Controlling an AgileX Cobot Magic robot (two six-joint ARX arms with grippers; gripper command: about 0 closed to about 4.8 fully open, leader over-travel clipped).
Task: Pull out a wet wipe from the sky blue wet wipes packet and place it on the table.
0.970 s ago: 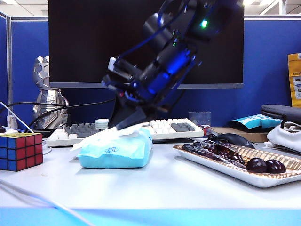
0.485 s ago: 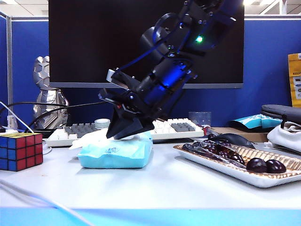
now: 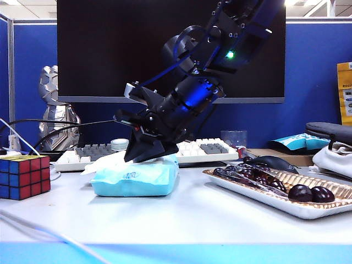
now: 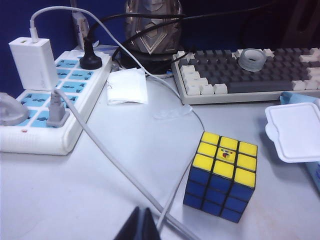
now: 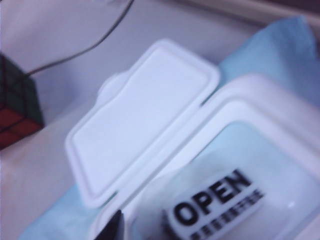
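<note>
- Soft sky blue wet wipes packet [image 3: 135,178], pillow-shaped plastic, lies on the flat white table [image 3: 181,220] left of centre, in front of the grey-and-white keyboard [image 3: 181,149]; small dark print on its front face
- Packet's white hard plastic flip lid [image 5: 142,115] stands open, hinged back toward the Rubik's cube side; in the right wrist view the rim of the opening shows, with a seal label reading "OPEN" [image 5: 215,197] lying inside it; that view is blurred
- Right gripper [image 3: 144,152], black and wedge-shaped, reaches down from upper right across the middle and sits on top of the packet at the lid opening; fingertips point down and left; jaws look close together in the exterior view, but cannot tell whether they pinch anything; only a dark finger tip [image 5: 112,227] shows at the edge of the wrist view
- Left gripper [image 4: 139,226] hangs over the table's left part, only its dark finger tips in view at the frame edge, drawn together; holding nothing
- Multicoloured Rubik's cube [image 4: 221,175], yellow face up, stands on the table left of the packet, apart from it; white cable [image 4: 100,150] runs just beside it
- White power strip with blue sockets [image 4: 55,107] near the left end, white charger plugged in
- Silver figurine [image 3: 55,110] behind the keyboard's left end; large dark monitor [image 3: 110,49] behind all
- Shallow rectangular tray [image 3: 264,198] to the right of the packet, well apart, carrying dark round fruits [image 3: 311,193]
</note>
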